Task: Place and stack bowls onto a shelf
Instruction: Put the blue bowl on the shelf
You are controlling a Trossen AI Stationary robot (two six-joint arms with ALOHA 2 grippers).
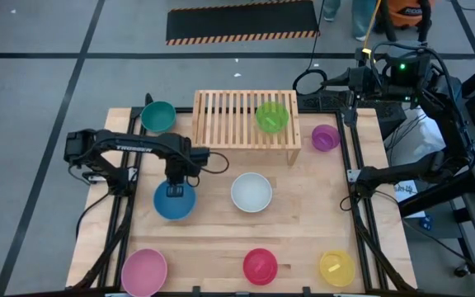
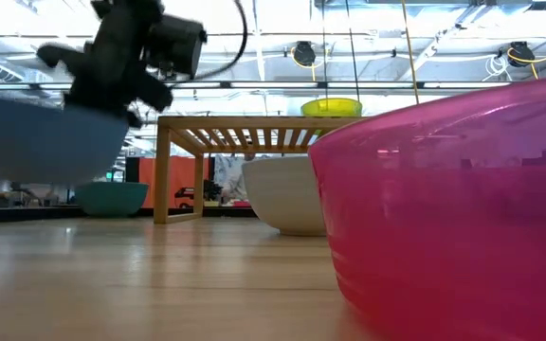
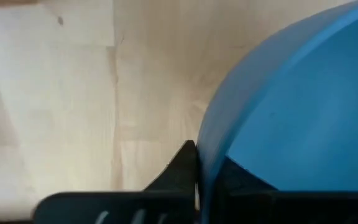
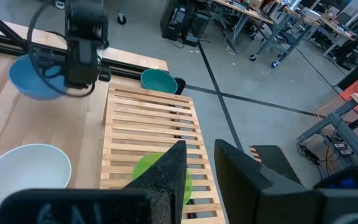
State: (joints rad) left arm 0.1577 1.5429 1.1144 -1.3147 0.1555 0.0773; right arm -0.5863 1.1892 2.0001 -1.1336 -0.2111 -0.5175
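The blue bowl (image 1: 175,206) hangs from my left gripper (image 1: 174,186) left of the table's middle; in the low view the blue bowl (image 2: 36,142) floats above the wood. The light-wood shelf (image 1: 229,120) stands at the far edge with the green bowl (image 1: 271,116) on its right end. My right gripper (image 4: 201,165) is open, high up beyond the shelf's far right corner, touching nothing. The teal (image 1: 158,116), purple (image 1: 326,137), white (image 1: 251,192), pink (image 1: 144,271), red (image 1: 260,266) and yellow (image 1: 336,268) bowls sit on the table. My left gripper grips the blue bowl by its rim (image 3: 199,155) on the far side, one finger (image 3: 182,165) outside the wall and the other inside. The fingers come from above, pointing down. The bowl is lifted clear of the table, hanging roughly level below the fingers.
Black frame rails (image 1: 355,206) run along the table's left and right sides. The white bowl lies just right of the blue one. The shelf's left and middle slats (image 1: 221,115) are bare. Beyond the table lies workshop floor with desks and cables.
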